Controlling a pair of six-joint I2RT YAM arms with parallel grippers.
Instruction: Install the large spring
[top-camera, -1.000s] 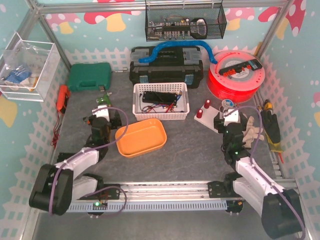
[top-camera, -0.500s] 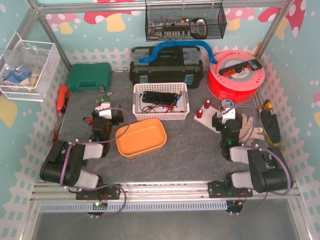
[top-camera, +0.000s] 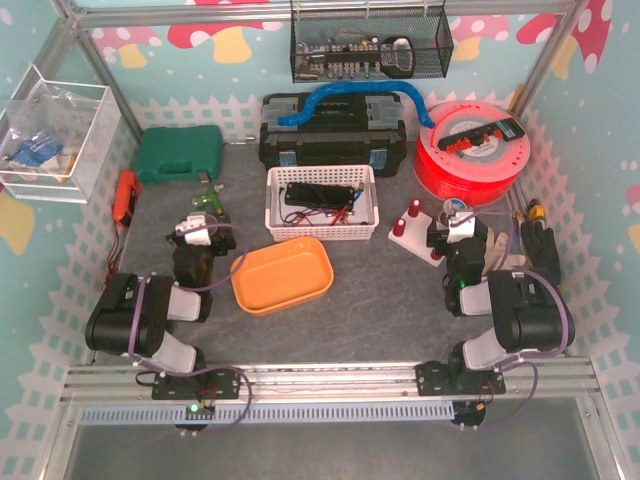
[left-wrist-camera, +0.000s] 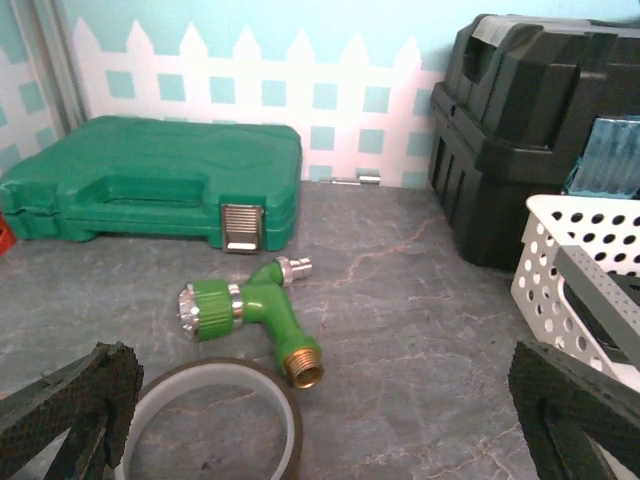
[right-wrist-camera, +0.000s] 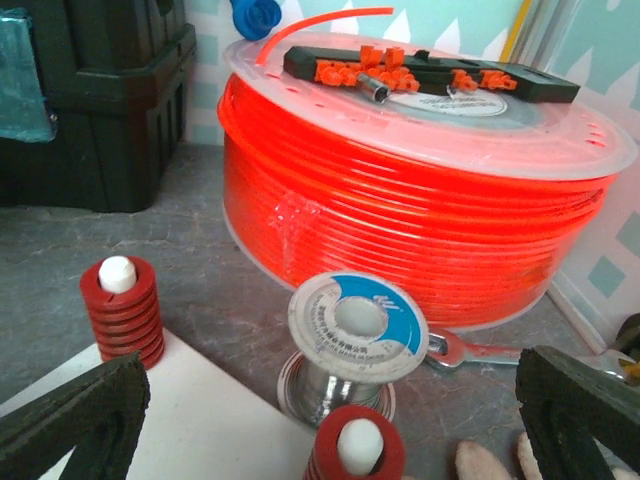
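Observation:
Three red springs stand on white pegs on a white base (right-wrist-camera: 200, 425); my right wrist view shows one at the left (right-wrist-camera: 122, 312) and one at the bottom centre (right-wrist-camera: 357, 455), cut off by the frame edge. I cannot tell which is the large one. In the top view all three springs (top-camera: 414, 210) (top-camera: 399, 228) sit just left of my right gripper (top-camera: 458, 235). My right gripper (right-wrist-camera: 325, 420) is open and empty, with the nearest spring below its fingers (right-wrist-camera: 75, 420). My left gripper (top-camera: 195, 232) is far from them, open and empty (left-wrist-camera: 320, 430).
A green hose nozzle (left-wrist-camera: 245, 305), a tape roll (left-wrist-camera: 215, 415), a green case (left-wrist-camera: 150, 180), a black toolbox (left-wrist-camera: 530, 120) and a white basket (left-wrist-camera: 590, 260) lie ahead of the left gripper. An orange tray (top-camera: 282, 274) sits mid-table. An orange filament reel (right-wrist-camera: 420, 180), a solder spool (right-wrist-camera: 355, 330) and a wrench (right-wrist-camera: 475, 352) are near the springs.
Both arms have moved their elbows forward. The grippers stay open and empty at almost the same spots. The springs have not moved.

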